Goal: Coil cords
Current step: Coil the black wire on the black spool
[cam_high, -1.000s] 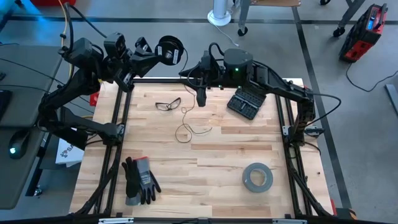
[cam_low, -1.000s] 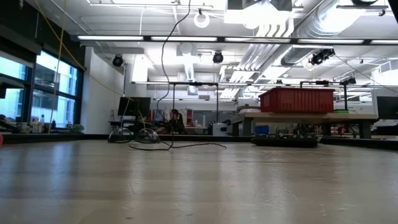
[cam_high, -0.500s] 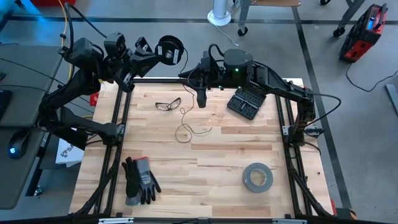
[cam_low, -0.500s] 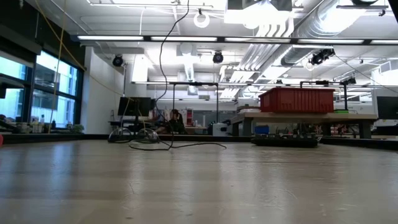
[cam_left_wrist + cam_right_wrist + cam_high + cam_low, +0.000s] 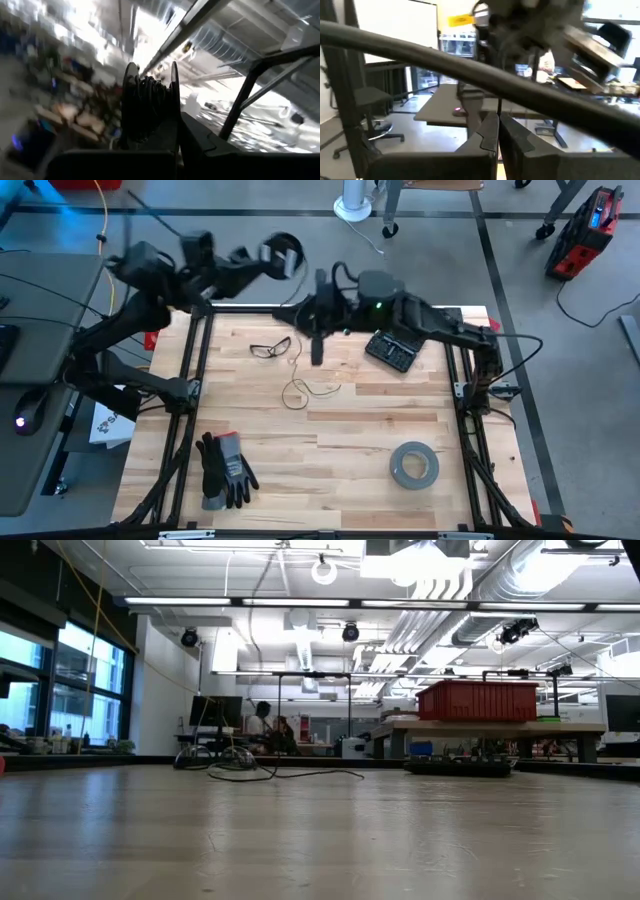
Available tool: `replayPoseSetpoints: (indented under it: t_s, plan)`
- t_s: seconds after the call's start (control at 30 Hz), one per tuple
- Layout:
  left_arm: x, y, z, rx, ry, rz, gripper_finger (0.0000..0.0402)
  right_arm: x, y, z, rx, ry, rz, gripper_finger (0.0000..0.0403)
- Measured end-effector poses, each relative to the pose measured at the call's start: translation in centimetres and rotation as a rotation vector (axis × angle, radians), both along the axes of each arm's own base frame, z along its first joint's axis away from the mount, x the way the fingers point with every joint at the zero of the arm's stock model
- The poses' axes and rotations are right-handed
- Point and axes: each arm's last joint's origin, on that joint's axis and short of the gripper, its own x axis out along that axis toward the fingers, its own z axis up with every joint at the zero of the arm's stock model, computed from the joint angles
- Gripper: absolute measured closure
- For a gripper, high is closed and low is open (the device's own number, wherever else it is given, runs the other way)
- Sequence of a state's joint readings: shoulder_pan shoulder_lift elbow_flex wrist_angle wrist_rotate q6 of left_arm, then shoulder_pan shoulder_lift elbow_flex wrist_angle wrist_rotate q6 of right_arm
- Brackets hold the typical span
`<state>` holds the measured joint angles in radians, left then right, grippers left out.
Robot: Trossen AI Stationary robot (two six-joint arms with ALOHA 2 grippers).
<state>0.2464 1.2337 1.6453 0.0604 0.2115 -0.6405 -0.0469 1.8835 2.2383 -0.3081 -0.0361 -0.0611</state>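
Observation:
The thin dark cord lies in a loose loop [image 5: 297, 388] on the far middle of the table, also seen in the low view [image 5: 250, 772]. From there one strand rises to my right gripper [image 5: 317, 356], which hangs high over the table's far middle and is shut on it. The small black spool [image 5: 284, 254], with cord wound on it [image 5: 150, 102], sits at the tip of my left gripper [image 5: 262, 260]. That gripper is raised beyond the table's far edge and shut on the spool. My left gripper holds the spool [image 5: 172, 125] clear of the table, its two flanges upright on either side of the wound cord. The blurred dark fingers hide which part they are on. My right gripper pinches a single strand of the cord [image 5: 498, 107] between its two shut fingers [image 5: 487, 132]. The strand crosses the fingers and hangs below them to the table.
Safety glasses [image 5: 270, 347] lie just left of the cord loop. A black case [image 5: 392, 348] sits at the far right, a grey tape roll [image 5: 413, 465] at the near right, and dark gloves [image 5: 225, 470] at the near left. Black frame rails [image 5: 250, 308] border the table.
My left gripper has rolled about its own axis, and the spool has turned with it and shifted slightly toward the right. My right gripper has gone a little toward the table's left and near edges. The cord loop on the table has stayed in place.

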Motion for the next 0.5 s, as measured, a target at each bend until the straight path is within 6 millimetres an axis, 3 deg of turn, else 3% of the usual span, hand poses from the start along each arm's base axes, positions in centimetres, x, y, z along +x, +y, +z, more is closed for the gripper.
replayPoseSetpoints:
  t_s: [0.17,0.5]
  plan:
    - [1.2,0.2,-0.6,-0.121,0.030,-0.074,0.0400,1.8,1.3,-1.0,-0.027,-0.041,0.031,0.0402]
    - [1.1,-0.8,-0.5,-0.308,0.037,-0.236,0.0400,1.5,1.6,0.0,-0.052,-0.129,0.008,0.0402]
